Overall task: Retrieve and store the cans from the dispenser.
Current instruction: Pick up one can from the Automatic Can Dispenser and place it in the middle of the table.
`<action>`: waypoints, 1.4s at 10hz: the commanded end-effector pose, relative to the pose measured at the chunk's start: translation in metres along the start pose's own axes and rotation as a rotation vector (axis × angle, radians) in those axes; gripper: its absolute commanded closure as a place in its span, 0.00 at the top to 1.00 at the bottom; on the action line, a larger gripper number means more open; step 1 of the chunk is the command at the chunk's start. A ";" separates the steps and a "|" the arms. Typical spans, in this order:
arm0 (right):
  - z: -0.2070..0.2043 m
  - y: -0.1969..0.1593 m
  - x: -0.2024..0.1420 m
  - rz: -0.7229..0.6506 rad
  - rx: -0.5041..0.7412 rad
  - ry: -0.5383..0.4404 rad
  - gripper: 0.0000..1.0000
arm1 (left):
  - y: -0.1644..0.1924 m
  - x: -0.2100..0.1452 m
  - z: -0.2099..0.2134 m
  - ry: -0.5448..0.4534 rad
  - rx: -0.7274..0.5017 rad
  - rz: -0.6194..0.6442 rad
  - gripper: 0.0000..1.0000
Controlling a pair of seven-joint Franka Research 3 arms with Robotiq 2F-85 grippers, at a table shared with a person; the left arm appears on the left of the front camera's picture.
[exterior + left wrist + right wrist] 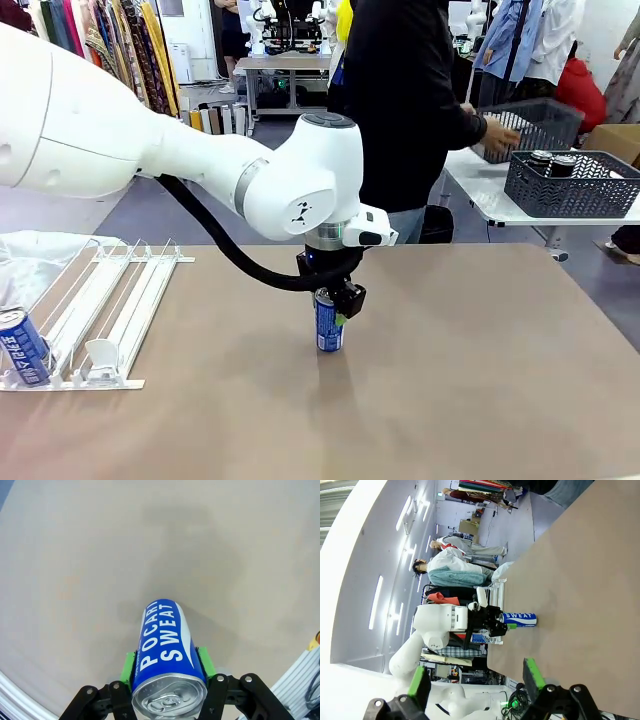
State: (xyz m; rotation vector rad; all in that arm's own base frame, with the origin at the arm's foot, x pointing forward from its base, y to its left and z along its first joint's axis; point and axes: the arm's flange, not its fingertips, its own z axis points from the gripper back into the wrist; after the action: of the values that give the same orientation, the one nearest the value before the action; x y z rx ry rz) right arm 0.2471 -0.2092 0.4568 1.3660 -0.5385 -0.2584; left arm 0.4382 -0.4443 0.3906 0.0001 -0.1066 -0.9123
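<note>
The brown table (480,380) carries a white dispenser (112,305) and an upright blue can (329,325).

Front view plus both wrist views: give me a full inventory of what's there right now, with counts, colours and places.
blue cans: two, blue and white; one upright at table centre, one at the dispenser's front left.
dispenser: one, white, table's left.
table: one, tan.
baskets: two, dark grey, on the side table.
side table: one, white, far right.
dark cans: two, in the nearer basket.
person: one, black top, far side, hand on the farther basket.
left tool: black, green pads, shut on the centre can.
right tool: open, holding nothing.
</note>
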 end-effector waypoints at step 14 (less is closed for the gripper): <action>0.001 0.002 0.001 0.022 0.013 0.001 1.00 | 0.165 -0.285 0.248 -0.446 -0.421 0.484 1.00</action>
State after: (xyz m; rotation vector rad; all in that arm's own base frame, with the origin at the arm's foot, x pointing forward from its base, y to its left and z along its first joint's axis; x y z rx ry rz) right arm 0.2470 -0.2096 0.4568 1.3656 -0.5388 -0.2591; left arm 0.3836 -0.1652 0.6331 -0.5180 -0.2669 -0.5924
